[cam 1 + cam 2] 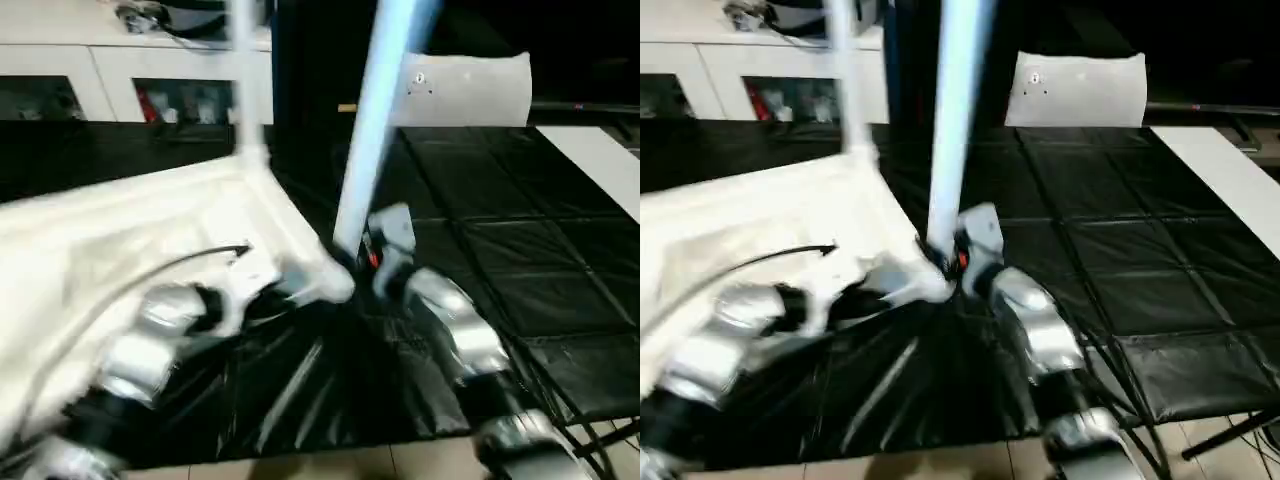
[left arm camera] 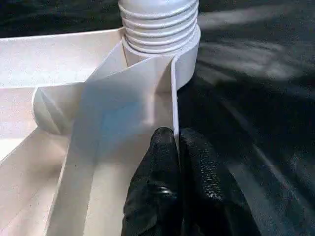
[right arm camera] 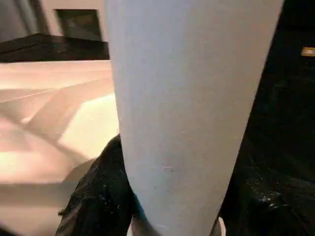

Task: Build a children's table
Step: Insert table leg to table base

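The tabletop [image 1: 120, 230] lay underside up at near left, the left claw [image 2: 176, 147] pinched together on its rim. The right claw [image 1: 945, 262] clamped a leg [image 1: 375, 120] upright in the near-right socket [image 2: 184, 54]; threads showing, so more twisting seemed needed.

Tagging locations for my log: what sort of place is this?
Probably an indoor lab or workshop: a work table covered with a black sheet, white cabinets along the back wall, tiled floor at the work table's edge.

Both head views were heavily motion-blurred, the tabletop [image 1: 150, 230] smeared and overexposed; the dark sheet [image 1: 500, 220] showed soft glare streaks; the right wrist view glowed warm; the left wrist view was sharp, softly shadowed.
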Robot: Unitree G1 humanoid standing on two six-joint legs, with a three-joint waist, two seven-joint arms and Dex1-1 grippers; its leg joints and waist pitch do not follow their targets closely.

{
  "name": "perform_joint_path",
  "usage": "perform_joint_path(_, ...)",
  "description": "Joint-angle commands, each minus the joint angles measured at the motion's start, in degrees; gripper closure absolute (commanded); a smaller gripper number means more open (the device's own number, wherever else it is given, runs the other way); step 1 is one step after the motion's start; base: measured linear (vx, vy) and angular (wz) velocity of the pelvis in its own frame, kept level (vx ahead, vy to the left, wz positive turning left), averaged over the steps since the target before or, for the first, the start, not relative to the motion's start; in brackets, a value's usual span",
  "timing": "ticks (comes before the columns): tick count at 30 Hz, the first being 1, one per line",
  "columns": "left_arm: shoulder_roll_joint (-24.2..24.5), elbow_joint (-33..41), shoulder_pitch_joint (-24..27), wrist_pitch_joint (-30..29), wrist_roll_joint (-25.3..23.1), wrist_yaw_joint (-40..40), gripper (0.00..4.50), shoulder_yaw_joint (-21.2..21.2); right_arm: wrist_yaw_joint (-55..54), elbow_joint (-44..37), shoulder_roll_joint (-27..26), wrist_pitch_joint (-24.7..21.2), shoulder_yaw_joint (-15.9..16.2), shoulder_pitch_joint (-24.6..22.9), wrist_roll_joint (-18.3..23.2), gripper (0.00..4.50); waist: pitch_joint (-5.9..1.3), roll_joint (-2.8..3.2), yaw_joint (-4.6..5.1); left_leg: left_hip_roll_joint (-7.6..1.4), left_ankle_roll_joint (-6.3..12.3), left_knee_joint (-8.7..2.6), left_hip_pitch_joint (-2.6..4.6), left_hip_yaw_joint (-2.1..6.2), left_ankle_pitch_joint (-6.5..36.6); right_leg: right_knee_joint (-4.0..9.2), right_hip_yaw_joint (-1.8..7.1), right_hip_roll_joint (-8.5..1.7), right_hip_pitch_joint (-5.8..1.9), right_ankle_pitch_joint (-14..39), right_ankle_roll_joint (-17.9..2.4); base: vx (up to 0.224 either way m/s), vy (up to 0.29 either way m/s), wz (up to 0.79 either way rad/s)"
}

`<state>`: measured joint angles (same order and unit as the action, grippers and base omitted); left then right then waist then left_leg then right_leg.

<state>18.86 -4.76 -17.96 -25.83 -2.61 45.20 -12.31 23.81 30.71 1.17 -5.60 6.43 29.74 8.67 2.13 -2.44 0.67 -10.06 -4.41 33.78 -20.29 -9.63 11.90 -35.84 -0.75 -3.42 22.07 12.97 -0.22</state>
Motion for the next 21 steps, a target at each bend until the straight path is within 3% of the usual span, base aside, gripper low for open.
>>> perform_joint_path(1, -3.6, 5.0, -0.5, 1.3, 2.4, -1.6, 4.5, -1.3, -1.2, 6.7, -1.3, -6.0, 1.5, -2.1, -1.6, 2.61, -2.46, -0.16, -0.51, -2.55, 2.46, -4.12, -0.5, 0.53, 7.6, 4.45, 2.24, -3.63, -1.87, 6.1, -11.6, 0.0, 0.0, 0.0)
perform_joint_path(4, -3.0, 3.0, -1.5, 1.8, -1.1, -4.1, 4.5, -1.2, -1.5, 6.7, -1.9, -6.0, 1.8, -2.5, -2.3, 2.61, -2.37, -0.09, -0.59, -2.62, 3.36, -4.16, -0.39, 0.43, 6.4, 4.47, 2.1, -3.56, -1.88, 3.9, -11.8, 0.0, 0.0, 0.0)
perform_joint_path(9, -2.2, 2.3, -2.3, 0.6, -1.5, -5.4, 4.5, -0.3, -1.0, 5.9, -1.6, -5.8, 2.2, -3.5, -2.6, 2.61, -2.09, 0.08, -0.42, -2.85, 0.85, -4.74, -0.06, 0.67, 13.1, 5.17, 2.13, -3.55, -1.48, 12.3, -10.4, 0.0, 0.0, 0.0)
perform_joint_path(16, -2.1, 2.0, -2.6, -1.4, -1.9, -5.9, 4.5, -0.3, -1.9, 5.9, -1.6, -6.3, 0.4, -3.2, -2.1, 2.61, -2.16, 0.18, -0.46, -2.77, 0.55, -4.73, -0.07, 0.62, 12.7, 5.05, 2.21, -3.49, -1.48, 9.8, -10.5, 0.0, 0.0, 0.0)
perform_joint_path(17, -2.1, 1.9, -2.7, -1.5, -1.9, -5.9, 4.5, -0.3, -1.7, 6.0, -1.7, -6.2, 0.2, -3.2, -2.0, 2.26, -2.16, 0.23, -0.48, -2.78, 0.4, -4.77, -0.07, 0.67, 13.1, 5.09, 2.22, -3.51, -1.47, 10.5, -10.4, 0.0, 0.0, 0.0)
perform_joint_path(21, -1.6, 1.3, -3.0, -1.9, -2.2, -5.8, 4.5, -0.5, -1.1, 5.7, -1.4, -5.3, 0.2, -3.3, -2.0, 2.02, -2.1, 0.39, -0.57, -2.79, 0.14, -4.84, -0.03, 0.72, 14.1, 5.23, 2.25, -3.52, -1.37, 11.5, -10.3, 0.0, 0.0, 0.0)
